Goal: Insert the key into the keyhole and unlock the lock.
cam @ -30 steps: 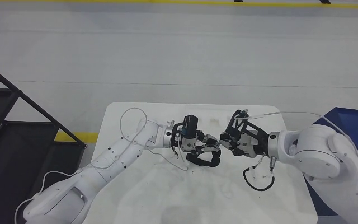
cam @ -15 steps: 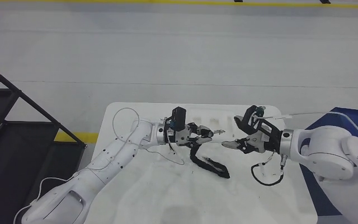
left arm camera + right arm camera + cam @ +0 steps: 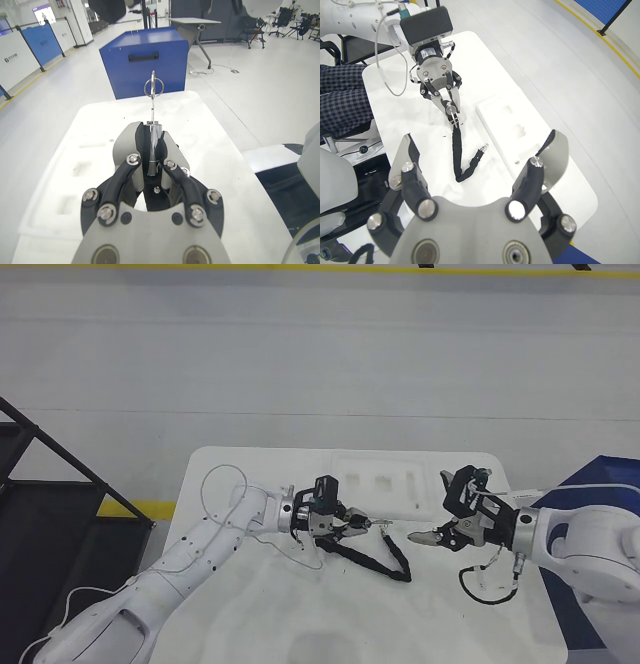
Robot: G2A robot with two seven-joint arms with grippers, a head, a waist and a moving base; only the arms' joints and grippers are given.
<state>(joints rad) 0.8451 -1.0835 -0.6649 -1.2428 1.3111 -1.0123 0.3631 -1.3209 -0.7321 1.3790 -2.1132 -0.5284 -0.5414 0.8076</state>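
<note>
The left gripper (image 3: 151, 132) is recorded clamped on the chrome lock cylinder (image 3: 153, 147), which is held above the white table (image 3: 300, 614) near its middle. The key (image 3: 152, 107) is seated in the cylinder's outer end, its blade in line with the cylinder and pointing away from the wrist. A key ring (image 3: 153, 87) is threaded through the key's head. From the cylinder the black sheathed cable (image 3: 457, 150) drops to the table top, runs toward the right arm, bends sharply and doubles back. Its free end, a small metal pin (image 3: 483, 148), is noted lying on the table just beside the foam tray (image 3: 495, 120) and apart from the cylinder. The right gripper (image 3: 481, 137) is held over the right part of the table, jaws spread wide with nothing between them. It is turned toward the left gripper and well apart from the key. The foam tray, white with rectangular recesses, is laid along the table's far edge. A blue cabinet (image 3: 145, 62) is seen on the floor beyond the table's right end.
</note>
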